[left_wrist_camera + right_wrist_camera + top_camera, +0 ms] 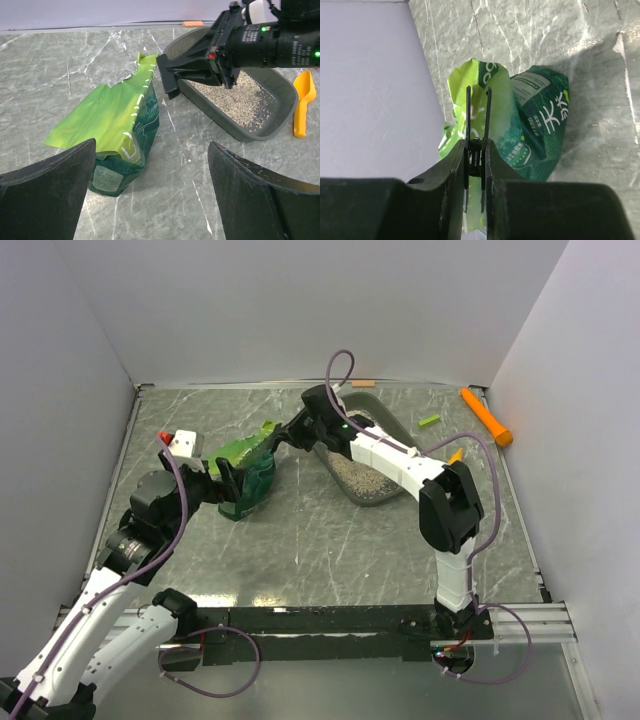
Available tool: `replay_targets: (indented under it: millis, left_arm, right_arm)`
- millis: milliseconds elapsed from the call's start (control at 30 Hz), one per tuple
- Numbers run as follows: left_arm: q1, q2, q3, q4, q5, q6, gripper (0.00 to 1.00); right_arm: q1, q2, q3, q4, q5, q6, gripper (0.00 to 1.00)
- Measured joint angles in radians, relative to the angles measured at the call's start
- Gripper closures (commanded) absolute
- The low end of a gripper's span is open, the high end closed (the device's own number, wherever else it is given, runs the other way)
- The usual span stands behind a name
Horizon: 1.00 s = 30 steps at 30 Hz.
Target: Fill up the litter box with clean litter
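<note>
Litter box (383, 410) sits right of centre on the tabletop (330, 550). Clean litter (365, 475) covers most of its floor, and the green bag (243, 468) stands just to its left. From above, the right end effector (285, 436) reaches across the box to the bag's top. The left end effector (228, 487) flanks the bag's near side.

Left wrist: the left jaws stand wide apart and empty. Closing them low on the bag would likely steady it for tipping. An orange scoop (304, 97) lies beside the box.

Right wrist: the fingers are nearly together at the crumpled lip; whether they pinch it I cannot tell.

The surface is scratched grey marble pattern, enclosed by plain white walls (300, 300).
</note>
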Motion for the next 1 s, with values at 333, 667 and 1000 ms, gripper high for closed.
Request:
replay_targets:
  millis: [333,667,1000]
  left_arm:
    - [0.000,0.008,0.000,-0.001,0.000,0.000,0.03]
    - [0.000,0.014,0.000,-0.001,-0.001,0.000,0.03]
    - [0.000,0.018,0.000,-0.002,-0.002,0.000,0.03]
  right_arm:
    - [-0.010,-0.173,-0.158,-0.003,0.008,-0.110,1.00]
    - [-0.001,-0.452,-0.473,-0.068,-0.001,-0.371,1.00]
    - [0.003,-0.868,-0.810,-0.246,0.135,-0.515,1.00]
